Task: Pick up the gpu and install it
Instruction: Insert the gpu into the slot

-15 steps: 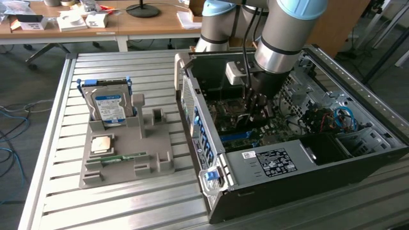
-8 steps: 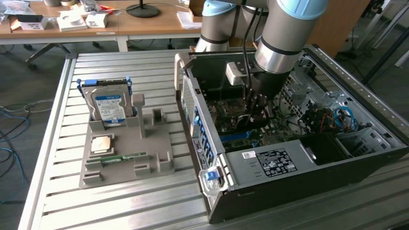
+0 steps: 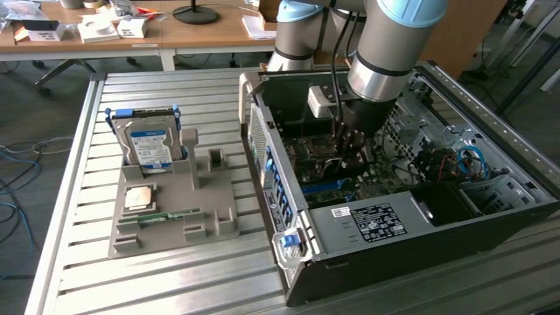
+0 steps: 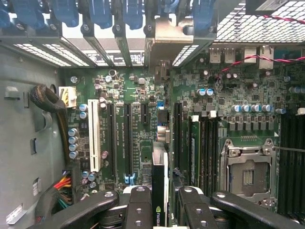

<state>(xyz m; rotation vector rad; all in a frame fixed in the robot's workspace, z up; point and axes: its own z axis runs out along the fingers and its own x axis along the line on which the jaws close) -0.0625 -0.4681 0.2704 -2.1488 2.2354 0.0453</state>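
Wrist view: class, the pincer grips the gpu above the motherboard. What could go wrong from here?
The gpu, gripped edge-on in the pincer, could land beside its slot and scrape the motherboard. Its silvery bracket sits close to the blue slot latches and might snag there.

One gpu (image 4: 160, 188), one hard drive (image 3: 149, 148)

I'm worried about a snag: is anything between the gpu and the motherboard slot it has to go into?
Nothing visible. The gripper holds the gpu edge-on over the motherboard; the long slots beside it are bare. The slot directly under the card is hidden by it.
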